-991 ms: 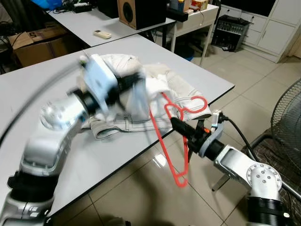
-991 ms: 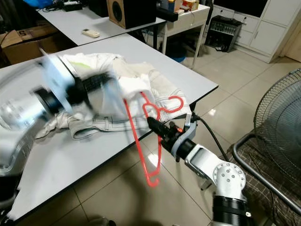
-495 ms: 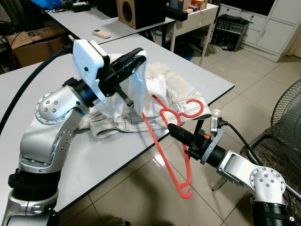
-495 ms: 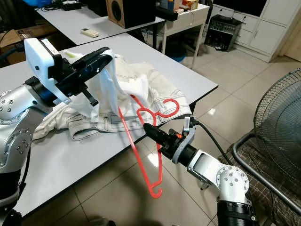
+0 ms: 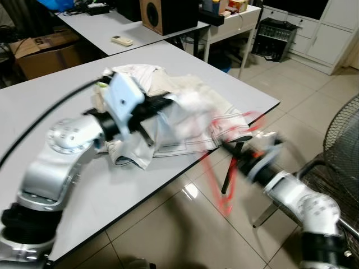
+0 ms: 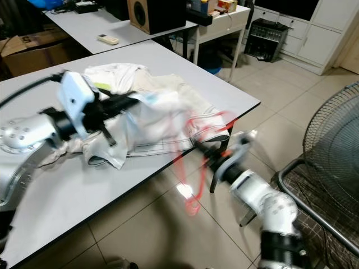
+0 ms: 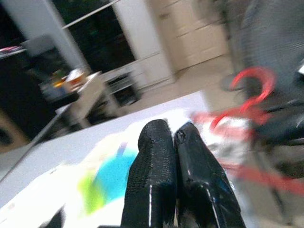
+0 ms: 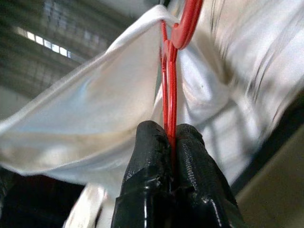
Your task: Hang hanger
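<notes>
A crumpled white garment (image 5: 193,109) lies on the grey table (image 5: 50,140). My left gripper (image 5: 167,103) is raised over the table, shut on a fold of the garment (image 7: 109,175), which drapes down from its fingers (image 7: 156,156). The red hanger (image 6: 188,193) is blurred at the table's near edge, its hook (image 6: 223,119) against the cloth. My right gripper (image 5: 233,150) is just off that edge, shut on the hanger's thin wire (image 8: 171,71), and in the right wrist view white cloth (image 8: 95,123) hangs over the hanger's upper part.
A standing fan (image 5: 345,134) and a chair with a brown cushion (image 6: 328,216) stand to the right. Behind is a second table with a speaker (image 5: 160,14) and a remote (image 5: 122,40). A cardboard box (image 5: 39,53) sits at far left. Tiled floor lies below the table edge.
My left gripper has dropped from a higher position toward the table, taking the cloth down. The right gripper has swung the hanger right and in under the garment; both arms are blurred by motion.
</notes>
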